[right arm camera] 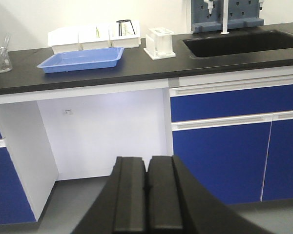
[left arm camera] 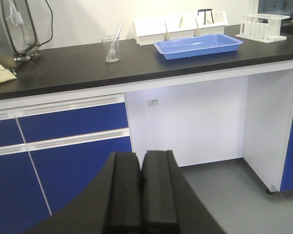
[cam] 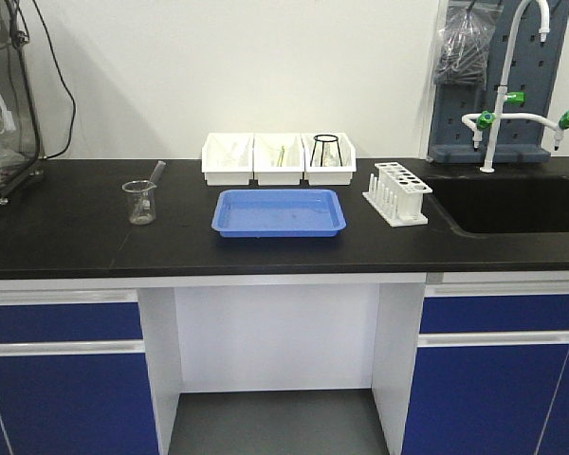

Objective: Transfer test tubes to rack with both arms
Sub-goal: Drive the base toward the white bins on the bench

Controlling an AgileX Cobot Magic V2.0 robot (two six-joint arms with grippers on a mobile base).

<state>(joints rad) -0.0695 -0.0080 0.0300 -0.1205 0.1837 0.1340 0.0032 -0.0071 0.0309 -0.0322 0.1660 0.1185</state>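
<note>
Blue tray (cam: 279,211) ctr on black counter (cam: 66,227), beaker (cam: 140,202) left, white bins (cam: 278,159) behind, sink (cam: 512,204) right.

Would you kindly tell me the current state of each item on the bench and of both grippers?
Left gripper: shut, holding nothing.
Right gripper: shut, holding nothing.
Beaker: upright.
Test tube: leaning inside it.
Rack: upright beside the sink.
Blue tray: empty.

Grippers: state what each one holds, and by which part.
Nothing is held. The left gripper and the right gripper are each shut, jaws pressed together with nothing between them.
</note>
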